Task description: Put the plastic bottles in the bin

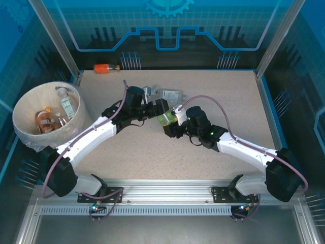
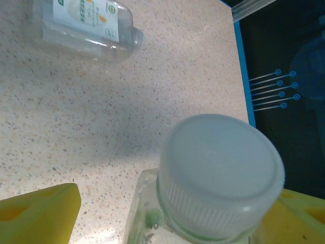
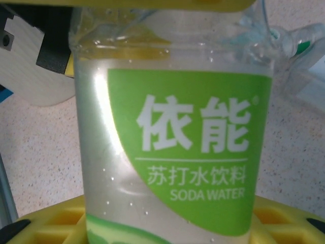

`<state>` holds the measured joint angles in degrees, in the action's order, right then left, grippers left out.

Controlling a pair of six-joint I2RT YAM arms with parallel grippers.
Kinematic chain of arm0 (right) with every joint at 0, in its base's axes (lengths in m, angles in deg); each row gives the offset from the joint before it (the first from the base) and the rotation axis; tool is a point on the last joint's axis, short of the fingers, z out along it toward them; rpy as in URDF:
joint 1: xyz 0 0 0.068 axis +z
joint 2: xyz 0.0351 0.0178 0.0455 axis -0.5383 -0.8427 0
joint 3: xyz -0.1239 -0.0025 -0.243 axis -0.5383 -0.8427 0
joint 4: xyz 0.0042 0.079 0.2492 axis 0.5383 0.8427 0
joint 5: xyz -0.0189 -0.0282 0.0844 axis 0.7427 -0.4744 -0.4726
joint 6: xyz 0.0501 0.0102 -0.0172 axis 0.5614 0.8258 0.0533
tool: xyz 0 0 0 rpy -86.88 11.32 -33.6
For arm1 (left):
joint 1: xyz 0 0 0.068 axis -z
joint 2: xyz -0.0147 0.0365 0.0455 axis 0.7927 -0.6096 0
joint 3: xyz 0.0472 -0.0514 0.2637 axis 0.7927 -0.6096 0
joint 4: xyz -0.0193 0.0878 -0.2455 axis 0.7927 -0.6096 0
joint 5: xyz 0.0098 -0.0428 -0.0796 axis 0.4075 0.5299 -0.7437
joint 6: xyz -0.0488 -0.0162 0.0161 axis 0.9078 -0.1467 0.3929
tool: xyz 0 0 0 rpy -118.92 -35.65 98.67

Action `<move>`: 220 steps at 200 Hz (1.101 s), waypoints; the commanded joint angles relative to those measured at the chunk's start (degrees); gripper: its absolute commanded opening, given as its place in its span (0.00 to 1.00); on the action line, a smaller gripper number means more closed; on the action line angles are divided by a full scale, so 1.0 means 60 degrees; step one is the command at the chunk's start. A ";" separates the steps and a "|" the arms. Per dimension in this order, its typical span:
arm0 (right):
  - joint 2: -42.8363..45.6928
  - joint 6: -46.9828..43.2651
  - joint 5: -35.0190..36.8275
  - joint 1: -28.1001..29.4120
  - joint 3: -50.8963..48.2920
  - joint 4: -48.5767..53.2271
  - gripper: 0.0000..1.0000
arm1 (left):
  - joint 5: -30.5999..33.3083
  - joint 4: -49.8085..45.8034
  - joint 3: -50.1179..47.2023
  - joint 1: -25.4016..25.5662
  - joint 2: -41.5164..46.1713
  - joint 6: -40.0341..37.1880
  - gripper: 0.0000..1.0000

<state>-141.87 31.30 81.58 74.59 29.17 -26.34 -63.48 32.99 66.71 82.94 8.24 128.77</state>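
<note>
Well off to the left gripper's left we see the large round cream-white bin, with several small plastic bottles lying inside it. Beyond it, an orange plastic bottle lies by the far edge of the speckled desk, well away from both grippers.

On to the left gripper. Its yellow fingers stand either side of the white-capped end of a clear plastic bottle with a green label, and we cannot tell whether they pinch it. Just beyond this gripper, a clear flat bottle with a white label lies on its side on the desk.

Now the right gripper: it is clamped on the green-labelled bottle's body, which sits between the two grippers at mid-desk.
</note>
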 commanded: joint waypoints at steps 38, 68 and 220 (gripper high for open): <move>-0.0074 -0.0223 -0.0390 0.0142 0.0468 -0.1142 0.29 | -0.1625 0.0342 -0.0402 0.0188 -0.0006 -0.0548 0.82; -0.0335 -0.0341 -0.0817 0.0152 0.1105 -0.0652 0.31 | -0.0919 -0.0509 -0.0086 0.0495 -0.0243 -0.1186 0.65; 0.0550 -0.2400 -0.0380 0.0132 0.2213 0.2750 1.00 | 0.3803 -0.2967 0.1666 -0.0259 0.2726 -0.3801 0.40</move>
<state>-141.52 18.93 74.45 74.94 42.13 -10.25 -48.94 22.56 70.65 82.59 18.73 112.60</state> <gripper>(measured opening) 0.998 0.531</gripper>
